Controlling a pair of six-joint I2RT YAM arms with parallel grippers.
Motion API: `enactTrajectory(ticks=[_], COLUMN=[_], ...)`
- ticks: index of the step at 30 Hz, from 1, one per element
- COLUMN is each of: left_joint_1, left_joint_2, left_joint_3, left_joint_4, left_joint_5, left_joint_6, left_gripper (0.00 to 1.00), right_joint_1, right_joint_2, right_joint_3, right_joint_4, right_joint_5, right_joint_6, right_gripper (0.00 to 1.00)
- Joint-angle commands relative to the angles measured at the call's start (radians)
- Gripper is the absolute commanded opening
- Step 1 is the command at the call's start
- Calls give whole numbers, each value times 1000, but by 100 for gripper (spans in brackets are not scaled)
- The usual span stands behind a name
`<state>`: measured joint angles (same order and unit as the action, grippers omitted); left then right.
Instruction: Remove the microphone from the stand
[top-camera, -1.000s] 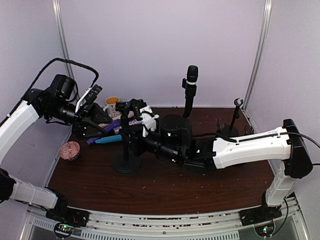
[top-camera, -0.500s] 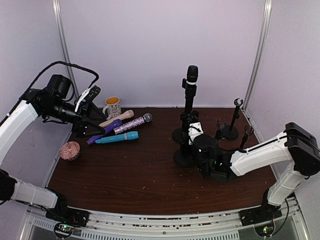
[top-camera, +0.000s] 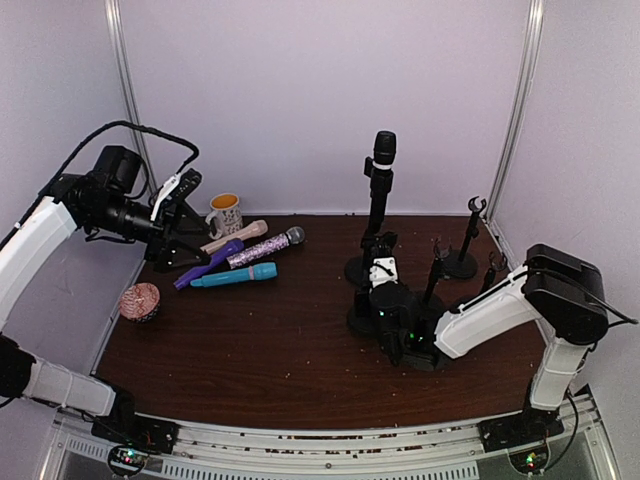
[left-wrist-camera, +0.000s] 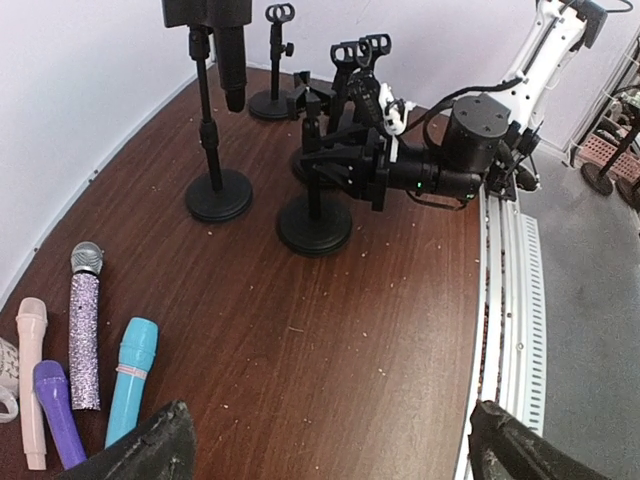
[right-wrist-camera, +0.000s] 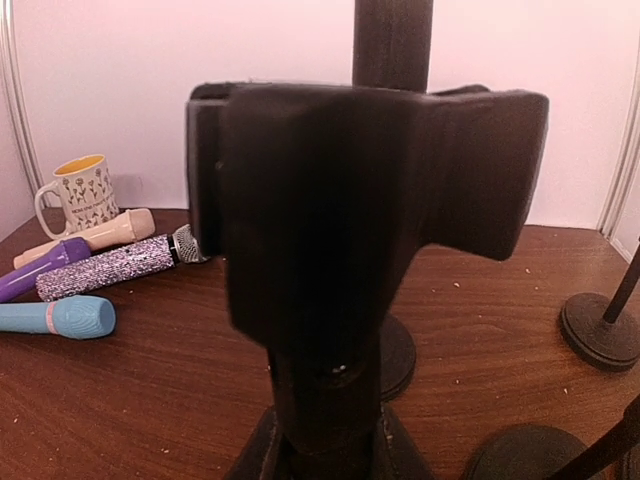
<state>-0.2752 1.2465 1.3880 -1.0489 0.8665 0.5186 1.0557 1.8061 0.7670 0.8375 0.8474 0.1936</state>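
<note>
Microphone (top-camera: 384, 152): black, rigid, probably light and smooth; clipped upright on far-centre stand (top-camera: 376, 215). Mid-body hold advised. Left gripper (left-wrist-camera: 330, 445) spread wide. Right gripper (top-camera: 381, 268), beside empty stand (left-wrist-camera: 314, 225): fingers closed on its pole.

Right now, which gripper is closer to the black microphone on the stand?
Right. The right gripper grips an empty stand just in front of the black microphone; the left gripper hangs open far left, by the loose microphones.

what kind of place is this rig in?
Probably a lab test cell, not a studio: plain white wall panels on metal corner posts, a dark brown wooden table, and staged props: a black microphone on a black stand.
</note>
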Motion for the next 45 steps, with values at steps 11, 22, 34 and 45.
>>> enactTrajectory(ticks=[11,22,34,45], left_joint_1=[62,87,90,90], left_joint_2=[38,53,41,31], left_joint_3=[85,121,121,120], left_joint_4=[1,0,0,1], left_joint_5=[-28,-5,-2,17], left_joint_6=[6,-7,-17,-20], left_gripper=[98,98,98,98], right_joint_1=[132,100,-222,-296], right_joint_2=[-203,-573,-410,-212], right_joint_3=[38,233,608,768], right_joint_4=[-288,-821,-1071,-1074], right_joint_5=[17,-168,-490,-439], right_joint_6=[100,165,-21,-105], right_gripper=[95,93,100,97])
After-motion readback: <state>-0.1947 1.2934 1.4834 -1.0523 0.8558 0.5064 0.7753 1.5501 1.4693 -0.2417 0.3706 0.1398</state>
